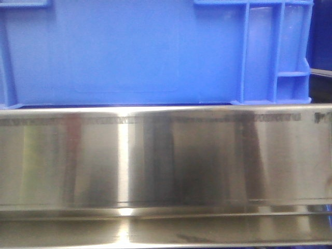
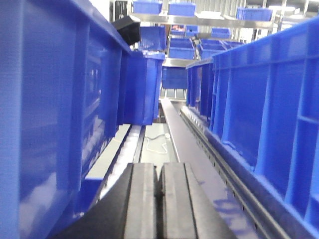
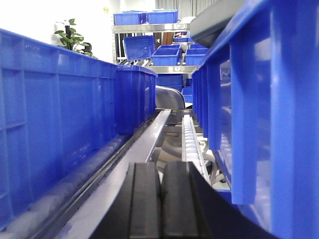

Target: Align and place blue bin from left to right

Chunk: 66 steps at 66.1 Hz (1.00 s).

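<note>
Left jaws: your left gripper (image 2: 156,199) has its pads pressed flat together with nothing between them.
Right jaws: your right gripper (image 3: 161,199) is closed to a thin seam and is also empty.
Around the left gripper: blue crate walls (image 2: 50,124) rise on both sides, and a metal rail (image 2: 174,134) runs ahead between them.
Around the right gripper: a roller track (image 3: 192,139) leads forward between more crate walls.
Blue bin: in your front view the blue bin (image 1: 129,52) fills the top, sitting directly above the steel ledge (image 1: 166,155).
</note>
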### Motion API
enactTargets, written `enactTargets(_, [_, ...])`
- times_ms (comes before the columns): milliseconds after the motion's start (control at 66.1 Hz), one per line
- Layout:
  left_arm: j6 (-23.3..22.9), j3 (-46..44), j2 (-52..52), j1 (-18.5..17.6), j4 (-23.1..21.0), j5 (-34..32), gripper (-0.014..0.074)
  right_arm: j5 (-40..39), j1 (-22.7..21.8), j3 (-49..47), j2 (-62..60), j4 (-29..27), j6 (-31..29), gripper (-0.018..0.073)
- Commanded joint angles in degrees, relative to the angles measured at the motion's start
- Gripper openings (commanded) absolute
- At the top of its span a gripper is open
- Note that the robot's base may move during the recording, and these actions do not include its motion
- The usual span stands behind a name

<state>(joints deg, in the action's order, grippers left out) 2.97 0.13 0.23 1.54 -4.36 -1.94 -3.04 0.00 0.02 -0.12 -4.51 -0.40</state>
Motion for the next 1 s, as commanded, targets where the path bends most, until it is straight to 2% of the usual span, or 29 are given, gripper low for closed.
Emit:
enactTargets(0, [0.0,-0.1,-0.2,0.0,-1.3,-4.2,-0.0111,-5.1,0.0,0.0,0.1,-0.1,-0.2,-0.0162])
enactTargets(91, [0.0,-0.1,-0.2,0.0,-3.1,-7.7,-0.0111,-5.4,0.0,-1.5,0.1,-0.1,-0.2,-0.0162])
enactTargets(182, [0.0,-4.3,-0.2,0.0,-3.0,-6.5,-0.0111,-1.8,0.0,-7.8,0.1,-0.1,-0.2,-0.0162])
enactTargets(318, [0.0,-15.1,-0.2,0.0,0.4,3.0,-0.0097,8.1,0.0,-20.1,0.1,-0.1,-0.2,-0.0161])
enactTargets(424, [0.0,-25.2,2.1,0.0,2.9,13.4,-0.0001,14.3,0.0,-29.2,3.0,-0.1,-0.2,-0.0132])
enactTargets(484, [0.0,-30.3,4.6,0.0,3.1,17.9,0.0081,16.9,0.0,-33.3,5.4,-0.1,-0.2,-0.0064])
enactTargets(530, [0.0,-35.5,7.5,0.0,3.1,22.6,0.019,19.6,0.0,-37.3,8.2,-0.1,-0.2,0.0044])
enactTargets(605, [0.0,-41.2,11.1,0.0,3.1,26.9,0.0314,21.1,0.0,-41.3,11.7,-0.1,-0.2,0.0248])
enactTargets(711, [0.0,-47.7,17.7,0.0,3.1,30.9,0.0449,21.2,0.0,-45.1,16.6,-0.1,-0.2,0.0482])
enactTargets(757, [0.0,-49.8,20.2,0.0,3.2,31.5,0.049,22.2,0.0,-46.2,18.2,-0.1,-0.3,0.0545])
enactTargets(787, [0.0,-50.8,21.8,0.0,3.2,31.6,0.0522,22.4,0.0,-46.7,19.6,0.5,-1.4,0.0574])
enactTargets(878, [-0.2,-53.4,26.8,-1.0,1.8,32.0,0.0587,23.4,0.0,-48.5,23.6,0.2,-2.3,0.0558])
enactTargets(984, [-0.2,-56.7,32.0,-5.6,0.8,34.3,0.0589,29.0,0.9,-52.8,28.2,-3.2,-2.5,0.0558])
